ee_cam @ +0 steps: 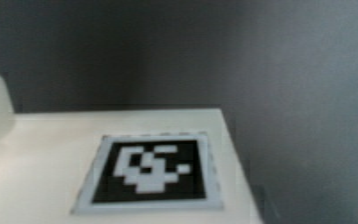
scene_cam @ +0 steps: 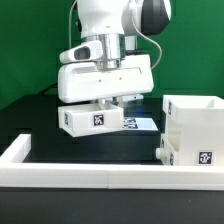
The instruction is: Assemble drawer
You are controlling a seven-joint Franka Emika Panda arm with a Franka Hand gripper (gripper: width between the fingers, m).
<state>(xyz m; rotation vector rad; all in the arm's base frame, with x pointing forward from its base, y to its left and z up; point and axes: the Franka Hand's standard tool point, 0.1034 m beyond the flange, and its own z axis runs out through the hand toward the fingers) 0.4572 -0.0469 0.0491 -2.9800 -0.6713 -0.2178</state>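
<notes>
In the exterior view my gripper (scene_cam: 103, 106) is shut on a small white drawer tray (scene_cam: 78, 122), gripping it from above. The tray is held slightly tilted just above the black table, with its square tag (scene_cam: 99, 119) facing the camera. The tall white drawer case (scene_cam: 195, 115) stands at the exterior view's right, open at the top. A lower white part with a tag (scene_cam: 205, 157) sits at its foot; I cannot tell whether it is a separate tray. The wrist view shows the held tray's white face (ee_cam: 43, 150) and tag (ee_cam: 153, 170) up close; my fingers are out of frame there.
A long white rail (scene_cam: 90, 172) edges the table's front, with a short arm running back at the exterior view's left. The marker board (scene_cam: 143, 123) lies flat behind the held tray. Black table surface (scene_cam: 100, 148) lies between the tray and the rail.
</notes>
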